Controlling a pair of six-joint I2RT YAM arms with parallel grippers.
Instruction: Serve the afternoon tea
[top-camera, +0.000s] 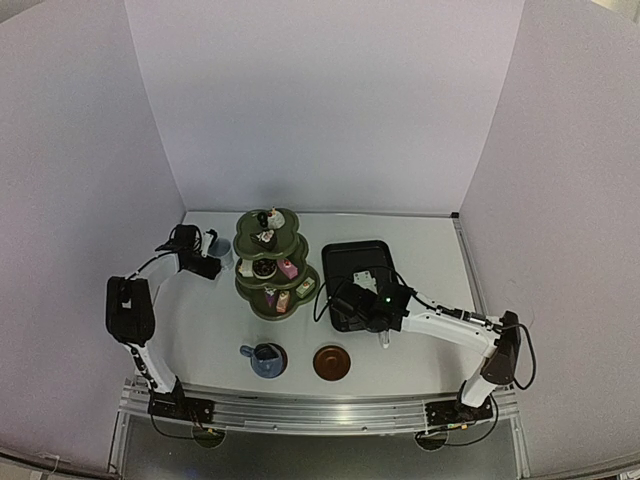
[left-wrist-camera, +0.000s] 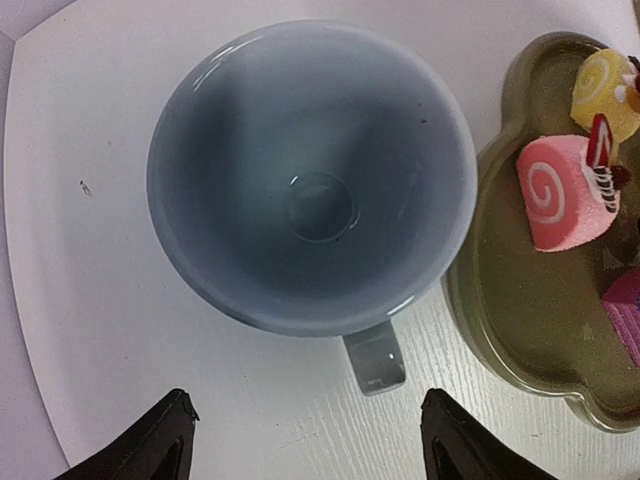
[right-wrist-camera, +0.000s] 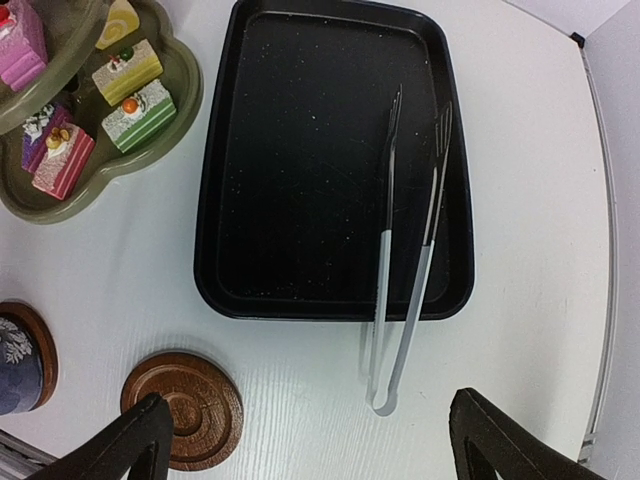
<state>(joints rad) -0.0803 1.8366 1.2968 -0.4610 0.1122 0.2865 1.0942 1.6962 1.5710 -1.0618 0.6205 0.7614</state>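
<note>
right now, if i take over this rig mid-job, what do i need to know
Left gripper: open, empty, hovering by the pale cup, whose handle points toward it. The cup stands on the table beside the stand.
Right gripper: open, empty, above the near edge of the black tray. The white tongs lie partly on the tray, not gripped.
Done: cakes sit on the stand's tiers; the dark-blue cup is on its saucer.
Left: probably move the pale cup onto the empty saucer.
</note>
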